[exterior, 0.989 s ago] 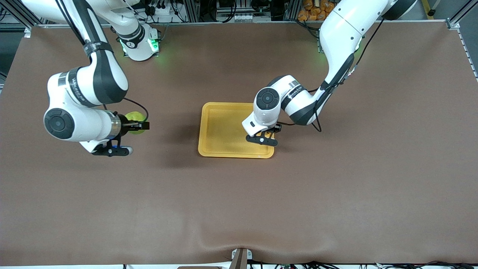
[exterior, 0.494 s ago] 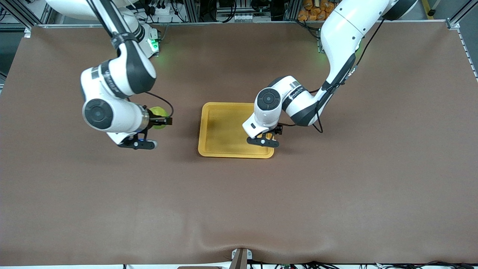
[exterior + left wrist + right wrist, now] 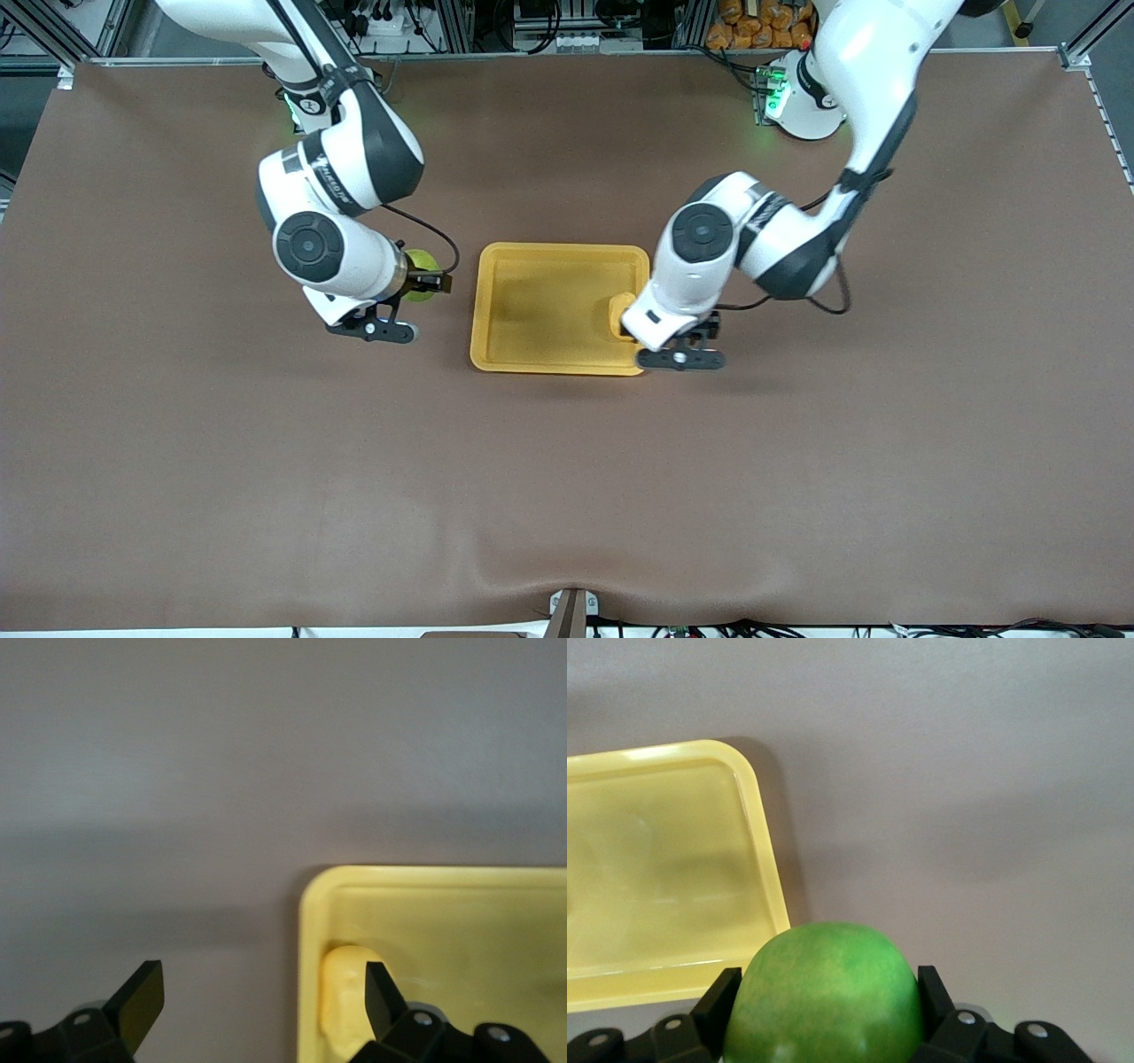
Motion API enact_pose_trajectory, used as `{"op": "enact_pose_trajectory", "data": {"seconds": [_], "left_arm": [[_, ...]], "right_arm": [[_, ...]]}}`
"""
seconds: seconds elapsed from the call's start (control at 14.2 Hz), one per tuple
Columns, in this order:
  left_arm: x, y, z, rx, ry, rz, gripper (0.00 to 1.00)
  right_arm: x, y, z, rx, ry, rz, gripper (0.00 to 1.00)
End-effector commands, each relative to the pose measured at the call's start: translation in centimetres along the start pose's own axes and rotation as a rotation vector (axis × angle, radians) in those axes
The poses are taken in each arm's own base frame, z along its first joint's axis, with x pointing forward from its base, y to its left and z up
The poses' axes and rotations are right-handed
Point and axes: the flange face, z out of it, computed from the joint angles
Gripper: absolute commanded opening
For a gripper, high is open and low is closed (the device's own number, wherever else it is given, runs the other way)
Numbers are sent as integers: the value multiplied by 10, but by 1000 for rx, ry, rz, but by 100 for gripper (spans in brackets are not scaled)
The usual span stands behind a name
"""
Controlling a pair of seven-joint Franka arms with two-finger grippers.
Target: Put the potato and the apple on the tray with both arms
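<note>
The yellow-orange tray (image 3: 542, 306) lies mid-table. The potato (image 3: 622, 315) lies in it against the rim toward the left arm's end; it also shows in the left wrist view (image 3: 347, 997). My left gripper (image 3: 687, 341) is open and empty, high over that tray rim (image 3: 312, 930), with one finger over the potato and the other over the mat. My right gripper (image 3: 425, 282) is shut on the green apple (image 3: 419, 262) and holds it over the mat just beside the tray's rim toward the right arm's end. The apple (image 3: 824, 992) fills the jaws in the right wrist view, with the tray corner (image 3: 749, 815) close by.
A brown mat (image 3: 567, 487) covers the whole table. Both arm bases (image 3: 802, 97) stand along the edge farthest from the front camera.
My right arm has carried the apple across the mat toward the tray. My left gripper has let go of the potato, which now lies in the tray, and moved toward the left arm's end.
</note>
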Motion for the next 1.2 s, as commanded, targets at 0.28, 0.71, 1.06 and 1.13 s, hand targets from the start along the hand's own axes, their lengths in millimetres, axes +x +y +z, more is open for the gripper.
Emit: {"op": "enact_pose_trajectory", "data": {"seconds": [0.28, 0.71, 1.06, 1.13], "left_arm": [[20, -95, -91, 95, 41, -115, 100], [34, -148, -152, 168, -22, -159, 100], [39, -191, -190, 155, -14, -115, 100], [40, -198, -193, 157, -13, -97, 100]], "right_arm": [[-4, -58, 62, 5, 40, 72, 7], [-10, -93, 106, 12, 77, 81, 7], [-5, -108, 137, 37, 117, 100, 7], [-4, -108, 138, 36, 118, 100, 7]]}}
